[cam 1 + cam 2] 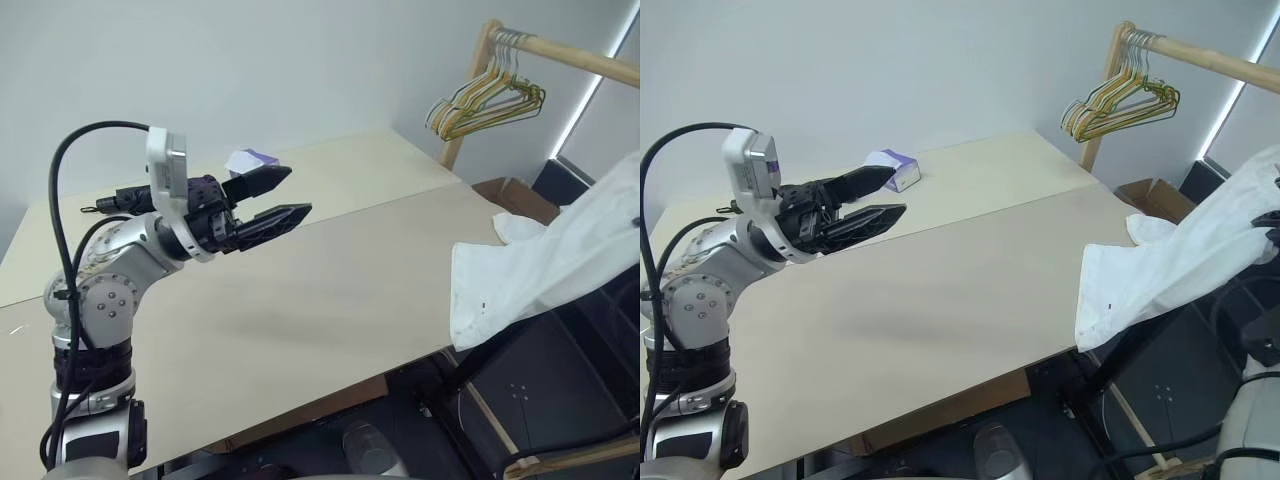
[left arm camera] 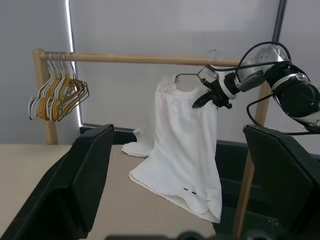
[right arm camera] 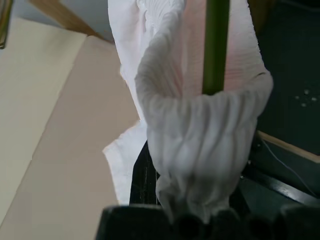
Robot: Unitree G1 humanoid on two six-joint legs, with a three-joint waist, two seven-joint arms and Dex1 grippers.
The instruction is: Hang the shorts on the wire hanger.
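Up by the wooden rail [image 2: 150, 59], the right end effector [image 2: 210, 95] is pinched shut on the waistband of the shorts [image 2: 182, 150], holding them raised past the far right edge of the surface [image 1: 300, 300]. A thin wire hanger [image 2: 192, 75] sits inside the waistband, its hook at the rail. The cloth hangs down from the fingers, its lower hem trailing onto the surface corner. The left end effector [image 1: 270, 200] hovers well apart over the surface, fingers spread wide and empty, near a tissue box [image 1: 892, 168]. Spare hangers [image 1: 485, 100] cluster at the rail's other end.

Even, soft daylight from window strips at the right; right wrist close-up of shorts [image 3: 200, 130] blurred
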